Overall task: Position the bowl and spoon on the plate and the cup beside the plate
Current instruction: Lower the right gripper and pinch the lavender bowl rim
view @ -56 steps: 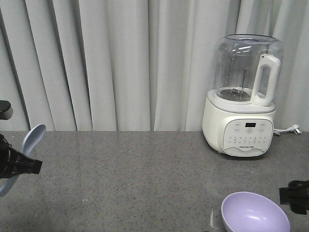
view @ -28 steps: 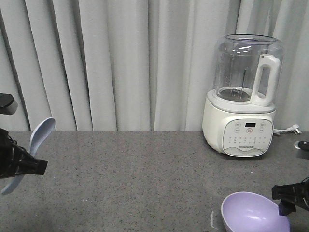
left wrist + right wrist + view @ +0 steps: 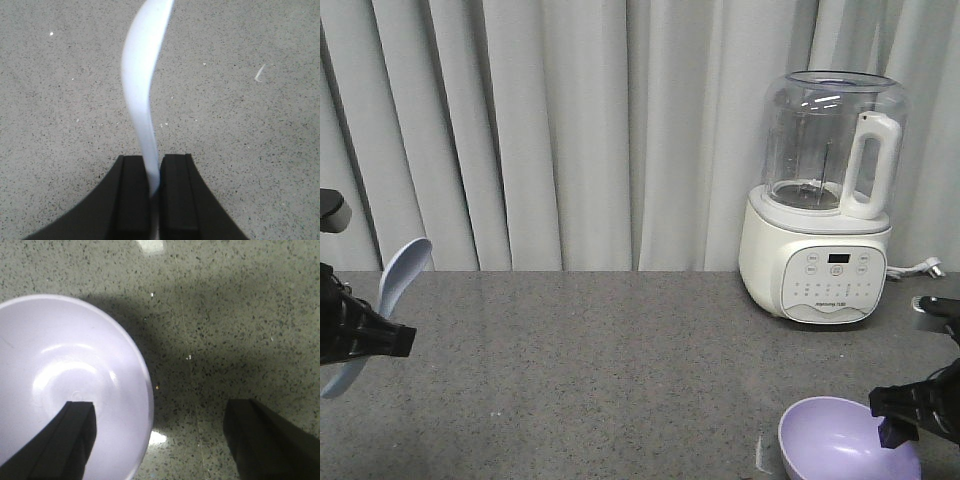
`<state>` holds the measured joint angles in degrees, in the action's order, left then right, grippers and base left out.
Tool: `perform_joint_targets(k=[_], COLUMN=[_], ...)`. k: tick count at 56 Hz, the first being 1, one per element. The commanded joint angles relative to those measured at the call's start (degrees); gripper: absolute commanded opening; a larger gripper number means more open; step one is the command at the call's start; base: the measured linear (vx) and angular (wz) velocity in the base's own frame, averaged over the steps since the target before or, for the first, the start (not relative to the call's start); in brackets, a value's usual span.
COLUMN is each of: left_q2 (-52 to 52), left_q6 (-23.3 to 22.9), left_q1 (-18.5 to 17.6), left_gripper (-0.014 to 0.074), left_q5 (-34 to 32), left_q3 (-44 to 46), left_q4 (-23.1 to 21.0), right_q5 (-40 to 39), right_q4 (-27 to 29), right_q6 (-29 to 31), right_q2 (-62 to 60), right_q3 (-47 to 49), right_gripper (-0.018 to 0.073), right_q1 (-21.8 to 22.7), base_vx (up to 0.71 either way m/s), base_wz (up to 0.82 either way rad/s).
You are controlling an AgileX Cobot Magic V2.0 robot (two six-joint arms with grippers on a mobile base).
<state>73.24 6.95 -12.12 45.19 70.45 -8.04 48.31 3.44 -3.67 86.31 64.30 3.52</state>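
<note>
Currently your left fingers (image 3: pixel 132 195) are pinching the handle of the spoon (image 3: pixel 142 75), holding it clear above the grey worktop (image 3: pixel 620 370) at the far left, with its scoop tilted upward. Your right fingers (image 3: pixel 75 435) are spread astride the rim of the bowl (image 3: pixel 60 365), one inside it and one outside, at the worktop's near right.

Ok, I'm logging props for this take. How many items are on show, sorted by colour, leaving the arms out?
Pale blue: 1, the spoon
Lavender: 1, the bowl
White with a clear jar: 1, the blender
Total: 3
</note>
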Motion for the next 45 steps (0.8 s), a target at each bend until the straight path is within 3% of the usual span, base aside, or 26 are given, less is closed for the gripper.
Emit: perform_joint_targets(k=[1, 13, 32, 39, 45], left_q2=[-1.75, -1.75, -1.75, -1.75, -1.75], left_q6=[0.13, 0.13, 0.13, 0.08, 0.08], left_q1=[-0.35, -0.35, -0.35, -0.35, -0.35], left_gripper=[-0.0006, -0.0006, -0.0006, -0.0006, -0.0006], left_q5=[-4.15, -4.11, -3.99, -3.94, -3.94], left_q3=[1.44, 1.44, 1.44, 1.44, 1.44], left_q4=[-1.09, -1.09, -1.09, -1.09, -1.09], right_q5=[-4.12, -6.0, -7.74, -7.82, -8.0], right_q4=[-0.06, 0.21, 7.39, 7.57, 7.38], right_q6=[1.81, 3.27, 8.6, 8.99, 9.56], right_q2=[-1.9, 1.5, 7.15, 7.97, 8.08], right_q3=[1.85, 1.85, 1.85, 1.85, 1.85], right_gripper=[0.0565, 0.0565, 0.0531, 0.0375, 0.0109], right_q1=[0.31, 0.31, 0.25, 0.25, 0.25], base_vx=[0.0, 0.0, 0.0, 0.0, 0.0], base_wz=[0.0, 0.0, 0.0, 0.0, 0.0])
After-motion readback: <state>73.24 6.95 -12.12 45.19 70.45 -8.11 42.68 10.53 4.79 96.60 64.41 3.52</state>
